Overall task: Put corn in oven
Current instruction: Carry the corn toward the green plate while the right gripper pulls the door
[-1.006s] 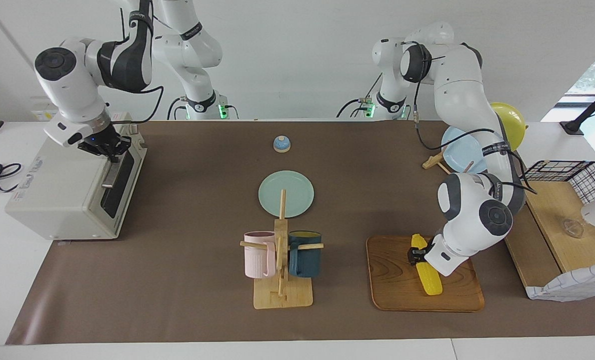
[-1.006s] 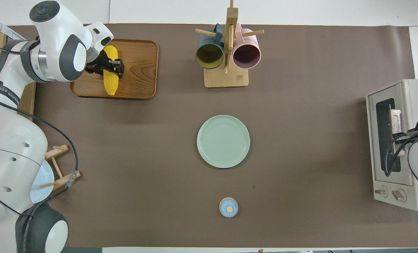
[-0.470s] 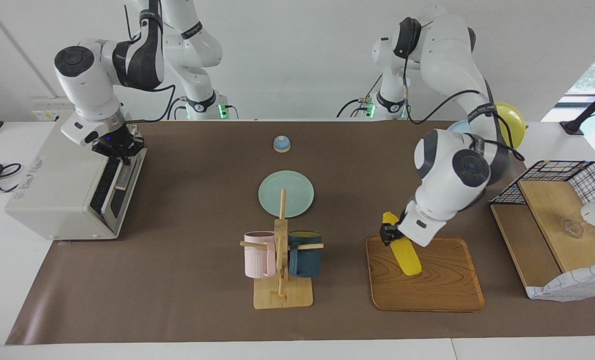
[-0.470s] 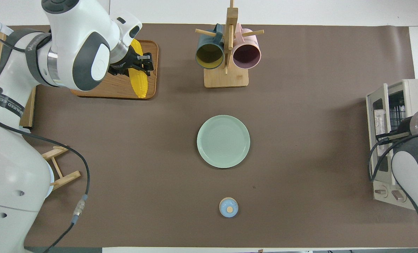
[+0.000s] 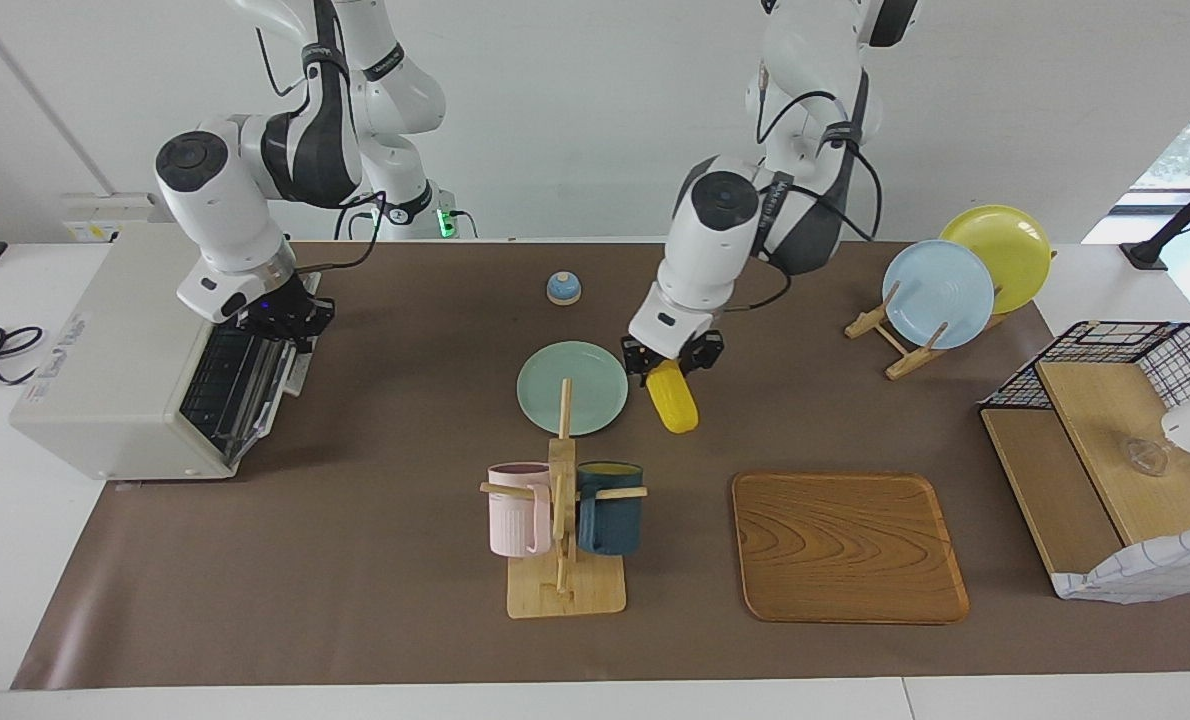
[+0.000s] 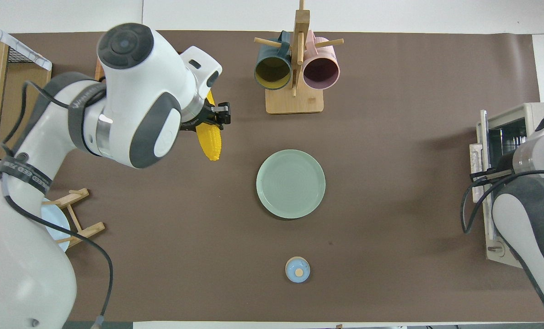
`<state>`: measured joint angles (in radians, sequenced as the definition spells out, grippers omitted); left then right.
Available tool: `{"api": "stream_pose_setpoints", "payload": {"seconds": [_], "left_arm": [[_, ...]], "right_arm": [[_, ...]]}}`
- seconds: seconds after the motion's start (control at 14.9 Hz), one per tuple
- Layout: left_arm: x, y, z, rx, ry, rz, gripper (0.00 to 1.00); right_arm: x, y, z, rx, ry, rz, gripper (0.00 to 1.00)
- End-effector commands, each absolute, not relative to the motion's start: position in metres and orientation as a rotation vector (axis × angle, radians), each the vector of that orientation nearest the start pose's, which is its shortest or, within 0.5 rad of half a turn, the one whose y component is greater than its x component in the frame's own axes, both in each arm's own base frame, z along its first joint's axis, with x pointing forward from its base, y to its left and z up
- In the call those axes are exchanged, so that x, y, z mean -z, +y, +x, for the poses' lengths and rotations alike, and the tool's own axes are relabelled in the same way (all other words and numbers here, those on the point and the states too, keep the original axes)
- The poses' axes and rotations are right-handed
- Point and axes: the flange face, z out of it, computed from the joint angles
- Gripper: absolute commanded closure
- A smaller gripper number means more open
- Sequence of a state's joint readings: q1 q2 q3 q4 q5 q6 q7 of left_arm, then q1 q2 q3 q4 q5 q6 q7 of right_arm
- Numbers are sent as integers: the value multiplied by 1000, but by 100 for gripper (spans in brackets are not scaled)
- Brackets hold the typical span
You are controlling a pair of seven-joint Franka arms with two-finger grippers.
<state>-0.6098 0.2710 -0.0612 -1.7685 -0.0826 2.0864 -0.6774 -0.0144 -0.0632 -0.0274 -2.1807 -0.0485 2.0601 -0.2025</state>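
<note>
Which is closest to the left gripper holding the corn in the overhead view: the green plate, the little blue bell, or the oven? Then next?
From the left gripper:
1. Green plate, mid-table.
2. Blue bell, nearer the robots.
3. Oven, at the right arm's end.

table brown mat | oven | green plate | bell | mug rack | wooden tray | plate stand
</note>
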Motion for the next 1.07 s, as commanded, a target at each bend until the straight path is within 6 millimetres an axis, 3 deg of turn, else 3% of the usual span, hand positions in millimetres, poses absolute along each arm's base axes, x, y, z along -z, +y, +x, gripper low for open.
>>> {"api": "stream_pose_setpoints", "payload": {"seconds": [0.0,0.13,0.27,0.4,0.67,1.01], "left_arm": [[-402,-413,445,31,-122,-3280,100],[-386,-447,415,92,-103,-3323,100],[-350,-475,406,93,-78,-3331,100],[-327,-503,385,100,-65,-3346,100],[-321,-501,386,99,-62,-3341,100],[-310,-497,390,89,-66,-3331,100]], "right_arm": [[-365,-58,532,-58,-248,-3205,100],[-354,-41,530,-10,-261,-3206,100],[-346,-32,525,1,-238,-3206,100],[-336,-32,525,-16,-232,-3205,100],[-331,-29,523,-9,-241,-3204,100],[-307,-17,519,10,-212,-3203,100]]}}
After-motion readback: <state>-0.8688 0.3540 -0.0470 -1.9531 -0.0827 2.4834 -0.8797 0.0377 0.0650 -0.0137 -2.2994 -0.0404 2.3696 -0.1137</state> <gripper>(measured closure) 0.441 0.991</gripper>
